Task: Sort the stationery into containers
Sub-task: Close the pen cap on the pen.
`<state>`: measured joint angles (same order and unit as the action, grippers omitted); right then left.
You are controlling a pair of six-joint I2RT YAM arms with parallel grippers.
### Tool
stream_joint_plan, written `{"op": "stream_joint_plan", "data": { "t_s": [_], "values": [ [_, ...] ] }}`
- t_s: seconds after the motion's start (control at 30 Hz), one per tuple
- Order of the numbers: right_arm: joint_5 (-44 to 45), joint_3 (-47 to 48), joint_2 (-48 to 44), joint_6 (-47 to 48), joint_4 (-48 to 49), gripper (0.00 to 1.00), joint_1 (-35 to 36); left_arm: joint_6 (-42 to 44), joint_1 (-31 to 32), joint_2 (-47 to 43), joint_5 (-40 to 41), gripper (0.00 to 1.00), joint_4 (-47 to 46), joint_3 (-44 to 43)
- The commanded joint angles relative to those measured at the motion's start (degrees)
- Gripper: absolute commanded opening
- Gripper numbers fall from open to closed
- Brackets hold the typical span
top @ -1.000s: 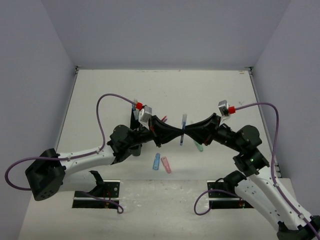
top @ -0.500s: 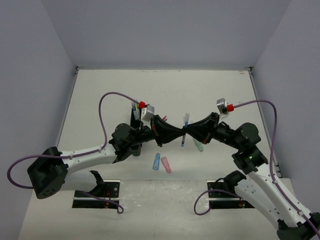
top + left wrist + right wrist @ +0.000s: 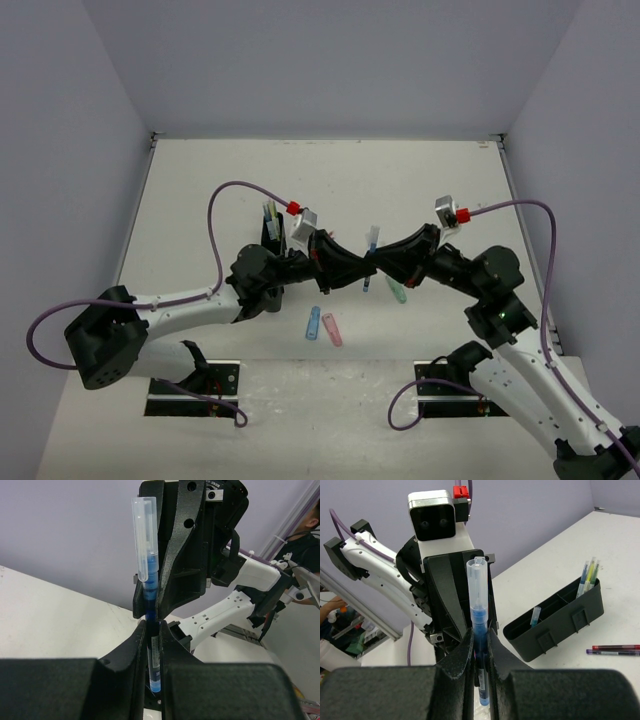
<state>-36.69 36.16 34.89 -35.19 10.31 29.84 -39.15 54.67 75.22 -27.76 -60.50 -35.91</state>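
A blue pen with a clear cap point(image 3: 369, 256) stands upright in the air over the middle of the table. My left gripper point(image 3: 360, 266) and my right gripper point(image 3: 378, 263) meet on it from opposite sides. In the left wrist view my left gripper point(image 3: 152, 630) is shut on the pen's point(image 3: 148, 580) lower barrel. In the right wrist view my right gripper point(image 3: 481, 640) is shut on the same pen point(image 3: 479, 600). The black organiser point(image 3: 270, 240) stands behind the left arm and holds a few pens point(image 3: 587, 575).
A short blue piece point(image 3: 313, 323), a pink piece point(image 3: 332, 329) and a green piece point(image 3: 397, 291) lie on the table below the grippers. A red pen point(image 3: 615, 647) and a purple pen point(image 3: 612, 652) lie beside the organiser point(image 3: 560, 625).
My left gripper has moved right up to the pen that the right gripper holds, and its fingers now sit around the pen. The pen has shifted slightly right.
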Motion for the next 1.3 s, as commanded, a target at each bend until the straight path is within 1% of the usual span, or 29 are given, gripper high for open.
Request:
{"op": "stream_joint_plan", "data": {
  "t_s": [0.0,0.03,0.1,0.13,0.17,0.23,0.3,0.37,0.4,0.5,0.67,0.73,0.8,0.83,0.9,1.03,1.17,1.27],
  "values": [
    [-0.93,3.69,0.32,-1.16,3.11,0.00,0.31,0.48,0.00,1.10,-2.07,0.04,-2.14,-2.12],
    [-0.93,3.74,0.45,-1.11,3.04,0.00,0.31,0.48,0.02,1.15,-2.50,0.00,-2.27,-2.23],
    [-0.98,3.74,0.52,-0.90,2.72,0.02,0.31,0.58,0.09,0.87,-2.60,0.00,-2.43,-2.13],
    [-1.00,3.76,0.49,-0.68,2.41,0.06,0.31,0.70,0.09,0.66,-2.49,0.00,-2.41,-2.02],
    [-0.86,3.87,0.30,-0.21,1.68,0.19,0.31,0.98,0.09,0.39,-2.15,0.00,-2.09,-1.88],
    [0.13,4.08,-0.24,0.72,0.09,0.36,0.31,2.03,0.09,-0.34,-1.55,0.00,-0.20,-1.97],
    [2.38,5.24,-1.24,2.96,-4.22,0.50,0.31,2.96,0.09,-1.42,-1.17,0.00,1.50,-2.05],
    [5.43,7.05,-1.87,4.21,-7.22,0.58,0.31,3.53,0.09,-1.54,-1.16,0.00,2.62,-2.12],
    [6.83,8.25,-1.81,4.62,-9.02,0.60,0.31,3.65,0.09,-1.56,-1.29,0.00,2.84,-2.08],
    [9.46,13.19,-0.15,6.57,-14.38,0.61,0.31,3.56,0.09,-1.57,-1.77,0.00,2.85,-1.97],
    [10.58,17.27,3.15,8.21,-17.68,0.64,0.31,3.47,0.09,-1.56,-2.65,0.00,2.84,-2.23],
    [10.39,18.25,4.61,8.75,-18.44,0.64,0.31,3.47,0.09,-1.64,-3.06,0.00,2.85,-2.32],
    [9.83,18.43,5.02,8.84,-18.02,0.60,0.31,3.48,0.09,-1.56,-3.36,0.00,2.87,-2.41],
    [9.23,18.50,5.17,9.01,-17.76,0.54,0.31,3.56,0.09,-1.56,-3.46,0.00,3.21,-2.42],
    [8.31,18.33,4.99,9.18,-17.32,0.48,0.31,3.65,0.09,-1.55,-3.71,0.00,3.55,-2.57],
    [7.07,17.79,4.72,9.35,-17.34,0.45,0.31,3.73,0.09,-1.56,-3.71,0.00,3.99,-2.77],
    [5.91,16.27,3.94,8.91,-16.53,0.37,0.31,3.73,0.09,-1.57,-3.43,0.00,4.18,-3.11],
    [5.22,14.99,3.60,8.65,-15.93,0.36,0.31,3.74,0.09,-1.57,-3.01,0.00,4.69,-3.38]
  ]
}}
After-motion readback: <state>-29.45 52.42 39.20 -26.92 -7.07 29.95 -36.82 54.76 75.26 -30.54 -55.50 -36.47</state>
